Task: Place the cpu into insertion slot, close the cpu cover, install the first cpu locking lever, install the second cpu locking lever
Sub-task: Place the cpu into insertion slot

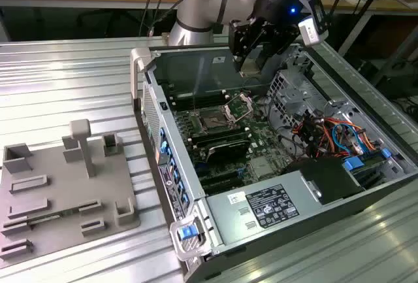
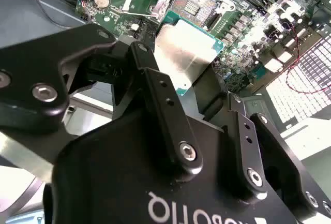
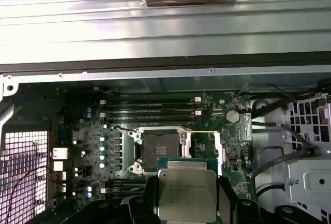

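Ribbed metal table (image 1: 65, 80), with an open computer case (image 1: 151, 100) lying on its side. Everything below is placed from the insertion slot (image 1: 213, 121).

- Insertion slot: a dark square recess with a silver rim, set in the green board on the case floor. It appears in both wrist views (image 3: 155, 151) (image 2: 191, 4), and its contact field is uncovered.
- cpu cover (image 1: 249, 103): a thin silver frame, swung up off the slot. It stands tilted open, just beside the slot on the exterior view's right.
- gripper (image 1: 250, 61): up in the air above the slot, toward the far wall of the case and well clear of the board. Its black fingers (image 2: 160, 94) are closed on the cpu, one on each opposite edge.
- cpu (image 3: 186, 195): in the gripper's clamp, silvery-grey top facing the first wrist view. The second wrist view (image 2: 183, 53) shows its green edge. It is above the slot, apart from it and not seated.
- Memory slots (image 3: 150, 111): long black rows just beside the slot, on the side away from the cpu as the first wrist view shows it.
- Coin cell (image 3: 233, 115): near the slot, past the cover's hinge side.
- Power supply (image 1: 268, 206): a grey box well apart from the slot, toward the near end of the case.
- Orange and blue cables (image 1: 333, 133): well apart from the slot, on the exterior view's right.
- Grey fixture plate (image 1: 59, 191) carrying raised blocks: outside the case, well apart from the slot on the exterior view's left.
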`<action>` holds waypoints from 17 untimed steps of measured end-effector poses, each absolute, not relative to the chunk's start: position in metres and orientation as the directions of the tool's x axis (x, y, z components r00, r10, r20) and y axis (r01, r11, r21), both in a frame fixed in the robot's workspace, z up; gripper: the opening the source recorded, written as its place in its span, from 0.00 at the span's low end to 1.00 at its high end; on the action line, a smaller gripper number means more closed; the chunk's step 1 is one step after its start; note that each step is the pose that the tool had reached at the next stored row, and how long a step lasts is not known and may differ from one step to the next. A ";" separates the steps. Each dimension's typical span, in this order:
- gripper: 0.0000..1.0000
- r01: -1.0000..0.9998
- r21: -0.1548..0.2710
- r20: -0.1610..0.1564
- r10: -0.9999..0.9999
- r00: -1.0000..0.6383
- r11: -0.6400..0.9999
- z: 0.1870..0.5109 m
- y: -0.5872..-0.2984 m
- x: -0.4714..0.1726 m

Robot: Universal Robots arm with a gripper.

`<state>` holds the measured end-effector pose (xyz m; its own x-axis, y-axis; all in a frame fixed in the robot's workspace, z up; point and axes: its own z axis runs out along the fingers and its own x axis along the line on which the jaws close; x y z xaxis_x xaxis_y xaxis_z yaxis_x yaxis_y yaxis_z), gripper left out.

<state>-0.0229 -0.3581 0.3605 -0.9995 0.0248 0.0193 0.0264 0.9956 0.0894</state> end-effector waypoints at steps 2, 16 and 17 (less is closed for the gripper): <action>0.55 0.026 0.089 0.019 0.025 -1.000 0.996 0.361 -0.358 -0.023; 0.55 0.163 0.089 0.019 0.162 -0.987 0.983 0.359 -0.358 -0.023; 0.55 0.166 0.089 0.019 0.165 -0.986 0.982 0.359 -0.358 -0.023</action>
